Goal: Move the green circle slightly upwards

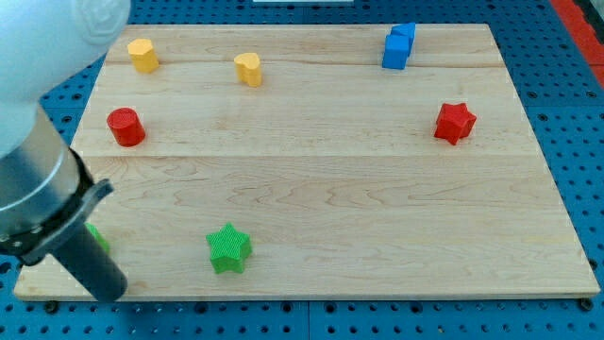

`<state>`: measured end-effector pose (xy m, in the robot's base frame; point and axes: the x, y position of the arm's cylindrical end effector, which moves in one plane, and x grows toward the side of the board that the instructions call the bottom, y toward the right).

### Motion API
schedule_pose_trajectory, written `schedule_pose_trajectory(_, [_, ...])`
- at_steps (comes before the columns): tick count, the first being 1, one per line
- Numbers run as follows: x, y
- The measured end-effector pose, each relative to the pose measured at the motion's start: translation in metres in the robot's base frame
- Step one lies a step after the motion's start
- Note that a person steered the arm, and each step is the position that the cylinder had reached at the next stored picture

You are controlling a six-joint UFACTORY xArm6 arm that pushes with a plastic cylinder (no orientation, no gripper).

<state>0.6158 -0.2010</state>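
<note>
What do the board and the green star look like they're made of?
The board looks like pale, matte wood: grain streaks and plank seams run across it. The green star looks like matte plastic, possibly 3D-printed; fine ridges show on its top. My tip sits near the view's bottom left, left of the star.

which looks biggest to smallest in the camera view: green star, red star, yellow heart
1. green star, though it lies nearest the view's bottom, so nearness may inflate it
2. red star
3. yellow heart

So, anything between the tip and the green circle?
Nothing shows in the camera view: my tip sits right below the green circle, which the rod mostly hides.
</note>
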Motion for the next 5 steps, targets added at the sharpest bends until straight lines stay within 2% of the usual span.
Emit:
schedule_pose_trajectory(2, [-0.013, -0.039])
schedule_pose_trajectory(3, [-0.04, -0.036])
schedule_pose_trajectory(4, [-0.021, -0.027])
schedule_pose_trajectory(5, [-0.01, 0.034])
